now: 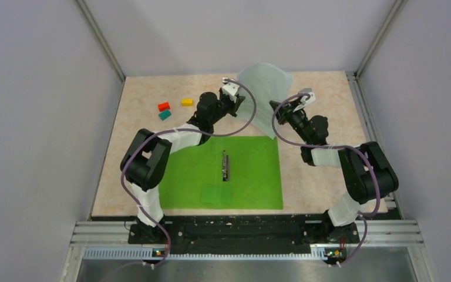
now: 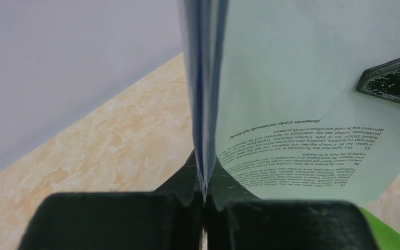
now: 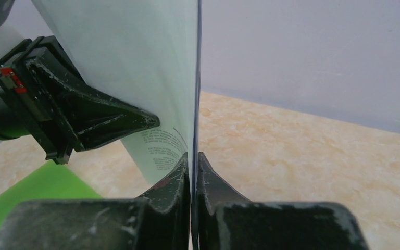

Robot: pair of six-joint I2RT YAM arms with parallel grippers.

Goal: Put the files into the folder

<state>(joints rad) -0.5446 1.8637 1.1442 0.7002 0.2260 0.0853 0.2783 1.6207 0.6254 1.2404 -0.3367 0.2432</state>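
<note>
The left hand (image 2: pixel 204 179) and right hand (image 3: pixel 194 161) are pinching opposite edges of the files (image 1: pixel 267 94), suspending them just beyond the far edge of the open folder (image 1: pixel 252 170).

Files (image 1: pixel 264 88): white sheets with small black print, lifted off the table, standing and bowed, upper centre of frame. Folder (image 1: pixel 252 170): bright green, open flat, centre frame, metal clip (image 1: pixel 226 166) along spine.

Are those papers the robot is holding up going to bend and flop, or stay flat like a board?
Probably floppy: the files bow in a curve between the left gripper and right gripper. Likely light too, since each gripper pinches only a thin edge. The sheets might fan apart if one grip loosens.
</note>
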